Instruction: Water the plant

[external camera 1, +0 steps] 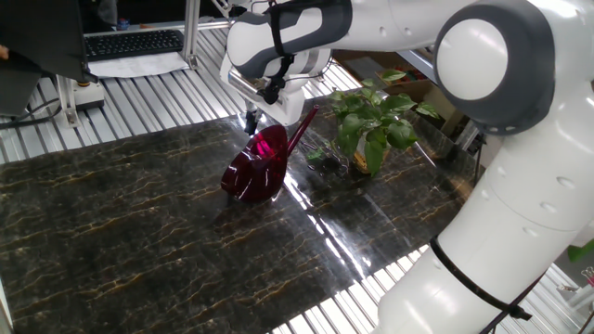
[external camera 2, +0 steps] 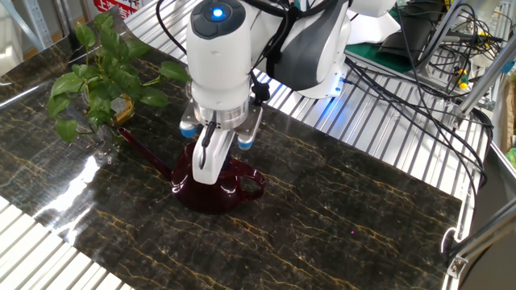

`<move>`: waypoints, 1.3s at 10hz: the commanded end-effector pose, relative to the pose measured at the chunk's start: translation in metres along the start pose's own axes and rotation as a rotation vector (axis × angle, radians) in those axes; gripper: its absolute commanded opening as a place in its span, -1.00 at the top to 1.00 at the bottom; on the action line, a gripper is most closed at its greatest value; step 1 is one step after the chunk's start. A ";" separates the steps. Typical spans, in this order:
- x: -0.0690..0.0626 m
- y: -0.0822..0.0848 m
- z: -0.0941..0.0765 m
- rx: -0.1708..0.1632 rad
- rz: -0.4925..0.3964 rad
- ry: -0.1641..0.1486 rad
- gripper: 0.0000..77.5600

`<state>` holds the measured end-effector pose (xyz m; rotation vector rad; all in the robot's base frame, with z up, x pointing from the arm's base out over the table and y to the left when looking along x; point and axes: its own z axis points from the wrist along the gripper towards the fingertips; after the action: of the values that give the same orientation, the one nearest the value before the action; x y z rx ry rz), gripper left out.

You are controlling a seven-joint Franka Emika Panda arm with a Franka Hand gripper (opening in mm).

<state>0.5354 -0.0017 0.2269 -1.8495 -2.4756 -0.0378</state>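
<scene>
On the dark marbled table [external camera 2: 339, 217] there are just two things to count: one dark red translucent watering can [external camera 2: 211, 185] and one potted plant [external camera 2: 97, 80]. One white robot arm [external camera 1: 483, 111] reaches over them.

Nearest in the other fixed view is the watering can, standing upright on the tabletop, its loop handle pointing away from the plant and its long thin spout [external camera 2: 145, 151] angled toward it. The spout's tip is in the air beside the plant's leaves. In one fixed view the can glows brighter red inside where the light passes through it [external camera 1: 255, 167].

Directly above the can hangs the gripper [external camera 2: 205, 171], pointing down. Its dark fingers [external camera 2: 203, 161] are just above the rim of the can. They look close together, though both cameras see them edge-on.

Farther back stands the plant, with broad bright green heart-shaped leaves on thin stems, near the table's edge, just beside the spout and clear of the gripper [external camera 1: 252, 119]. Its pot is mostly hidden by leaves.
</scene>
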 end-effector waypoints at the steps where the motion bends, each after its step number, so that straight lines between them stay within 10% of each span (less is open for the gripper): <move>1: -0.002 0.000 -0.001 -0.001 0.032 0.001 1.00; 4: -0.005 0.000 0.000 -0.001 0.056 -0.001 1.00; 5: -0.005 0.000 0.000 -0.001 0.060 -0.001 -1.00; 13: -0.005 0.000 0.000 -0.001 0.060 -0.001 -1.00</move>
<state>0.5358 -0.0038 0.2260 -1.8972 -2.4373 -0.0344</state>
